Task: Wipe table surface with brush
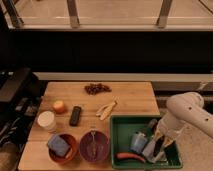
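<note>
Far left of the green tray (121, 131) we count one white round tub (46, 121). It stands on the worktop (132, 97), a pale brown top of long wooden planks. Still left of the tray come one small round orange fruit (59, 106) and one flat black remote (75, 115). Two bowls sit near the front edge: a reddish one (71, 151) holding a blue sponge (58, 144), and a purple one (94, 147) just beside the tray's left wall. Behind the tray and to its left lie one dark bunch of grapes (97, 88) and one pale banana peel (106, 109), the peel near the tray's back left corner. Inside the tray, which is rectangular green plastic, we see one orange carrot (131, 156) along the front wall and one blue cup (139, 141) lying on its side. The slender dark brush (150, 127) slants through the middle. The white arm (187, 112) reaches in from the right of the tray. Its pincer (160, 144) is down inside the tray by the brush and closed tight. It has the brush clasped.
</note>
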Controlling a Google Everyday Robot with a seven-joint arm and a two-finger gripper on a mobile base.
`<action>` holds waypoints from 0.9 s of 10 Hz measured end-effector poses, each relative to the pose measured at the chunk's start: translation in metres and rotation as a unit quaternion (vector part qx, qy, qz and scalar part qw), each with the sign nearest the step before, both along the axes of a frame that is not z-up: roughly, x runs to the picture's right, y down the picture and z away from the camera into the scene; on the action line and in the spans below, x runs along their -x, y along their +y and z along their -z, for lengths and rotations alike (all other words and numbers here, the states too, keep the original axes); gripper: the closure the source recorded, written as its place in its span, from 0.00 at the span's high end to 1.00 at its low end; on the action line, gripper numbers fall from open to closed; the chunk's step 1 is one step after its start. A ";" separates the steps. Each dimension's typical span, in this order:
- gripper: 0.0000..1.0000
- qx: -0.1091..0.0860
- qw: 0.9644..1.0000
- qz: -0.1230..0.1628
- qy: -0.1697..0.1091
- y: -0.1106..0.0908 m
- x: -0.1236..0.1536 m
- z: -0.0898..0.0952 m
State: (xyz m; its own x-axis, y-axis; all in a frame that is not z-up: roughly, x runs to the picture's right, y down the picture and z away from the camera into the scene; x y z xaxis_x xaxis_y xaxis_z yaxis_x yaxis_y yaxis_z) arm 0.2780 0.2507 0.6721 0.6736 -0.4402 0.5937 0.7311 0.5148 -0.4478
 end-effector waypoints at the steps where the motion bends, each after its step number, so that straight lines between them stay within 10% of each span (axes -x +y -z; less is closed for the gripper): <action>1: 0.00 -0.005 1.000 0.001 0.003 -0.006 -0.002 0.014; 5: 0.00 -0.057 0.998 0.013 0.006 -0.044 -0.010 0.057; 9: 0.00 -0.109 0.992 0.056 -0.024 -0.094 0.007 0.029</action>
State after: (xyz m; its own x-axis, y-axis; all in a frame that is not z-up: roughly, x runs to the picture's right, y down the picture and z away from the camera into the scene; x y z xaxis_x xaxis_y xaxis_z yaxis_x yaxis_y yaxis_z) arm 0.2709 0.1564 0.6428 0.5863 -0.6314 0.5074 0.8069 0.5102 -0.2975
